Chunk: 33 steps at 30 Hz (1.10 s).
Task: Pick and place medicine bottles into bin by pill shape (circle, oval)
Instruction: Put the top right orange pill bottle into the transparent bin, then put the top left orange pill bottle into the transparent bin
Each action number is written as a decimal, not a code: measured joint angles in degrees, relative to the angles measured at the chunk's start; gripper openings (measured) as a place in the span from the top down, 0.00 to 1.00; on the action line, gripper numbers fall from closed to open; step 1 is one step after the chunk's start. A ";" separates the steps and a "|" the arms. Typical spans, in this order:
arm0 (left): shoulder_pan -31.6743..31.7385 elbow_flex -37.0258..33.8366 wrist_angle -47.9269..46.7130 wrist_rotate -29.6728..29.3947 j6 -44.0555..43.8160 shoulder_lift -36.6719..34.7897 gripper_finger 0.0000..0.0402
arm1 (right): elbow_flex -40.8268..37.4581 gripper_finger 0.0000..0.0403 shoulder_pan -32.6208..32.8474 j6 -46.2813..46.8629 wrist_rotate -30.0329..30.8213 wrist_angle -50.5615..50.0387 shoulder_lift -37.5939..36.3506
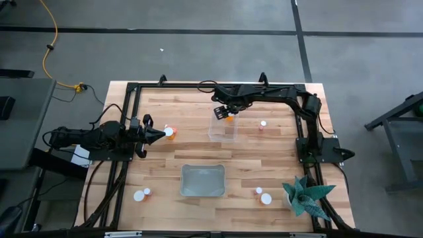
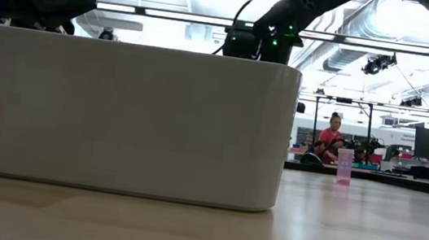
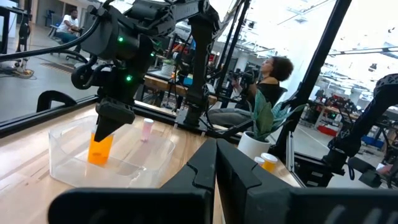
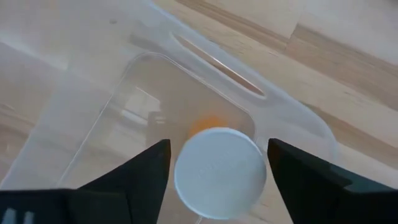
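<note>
Right gripper [image 4: 217, 174] hangs over the far right part of the clear plastic bin [image 4: 292, 118], its dark fingers spread wide with gaps on either side of the white-capped orange medicine bottle [image 4: 217, 171] standing upright directly beneath, so the bottle looks just let go rather than held. To finish this release well, I would lift straight up, keeping both fingers off the cap so the bottle is not tipped or dragged against the bin wall. Farther off across the wooden table [image 1: 264, 158], the left gripper [image 1: 157, 135] waits pinched shut and empty, with another white-capped bottle [image 1: 170, 132] just beyond its tips.
</note>
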 joint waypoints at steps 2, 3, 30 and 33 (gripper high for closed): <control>-0.01 0.02 0.00 0.00 -0.01 -0.01 1.00 | 0.15 0.31 0.00 -0.45 0.00 -0.08 0.00; -0.01 0.02 0.00 0.00 0.00 0.00 1.00 | 0.41 0.31 0.00 -0.84 0.00 -0.11 -0.04; -0.02 0.00 5.45 -0.06 -3.97 -0.02 1.00 | -43.88 0.30 18.47 -7.30 0.76 38.26 -53.67; -0.02 0.00 6.24 -0.86 -6.05 0.00 1.00 | -50.97 0.30 20.69 -9.83 -0.20 49.79 -58.88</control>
